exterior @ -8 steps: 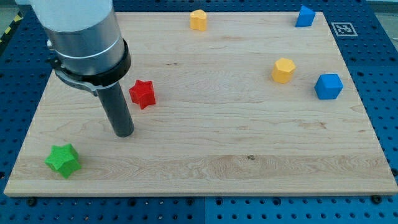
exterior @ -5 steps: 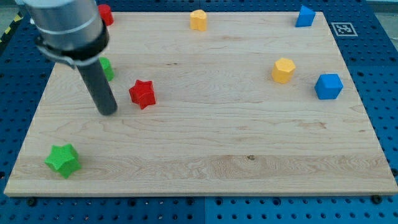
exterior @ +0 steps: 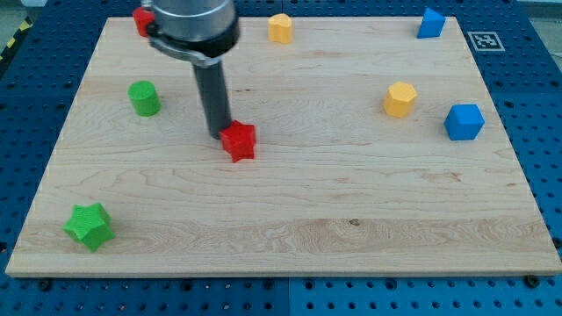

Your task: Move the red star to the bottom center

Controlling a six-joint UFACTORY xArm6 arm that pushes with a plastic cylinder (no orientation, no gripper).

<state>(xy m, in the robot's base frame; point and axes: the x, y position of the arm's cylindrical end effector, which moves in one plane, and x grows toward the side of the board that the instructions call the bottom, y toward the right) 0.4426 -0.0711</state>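
Note:
The red star point(exterior: 239, 141) lies on the wooden board point(exterior: 351, 202), left of centre at mid-height. My tip point(exterior: 219, 134) touches the star's upper left side. The dark rod rises from there to the arm's grey body at the view's top.
A green star point(exterior: 89, 226) sits at the bottom left. A green cylinder point(exterior: 144, 97) stands at the left. A red block point(exterior: 142, 19) is at the top left, partly behind the arm. Two yellow blocks point(exterior: 280, 27) point(exterior: 399, 98) and two blue blocks point(exterior: 430, 22) point(exterior: 464, 121) lie at the top and right.
My tip went from the star's lower left up around to its upper left side. The red star has slid right and slightly down.

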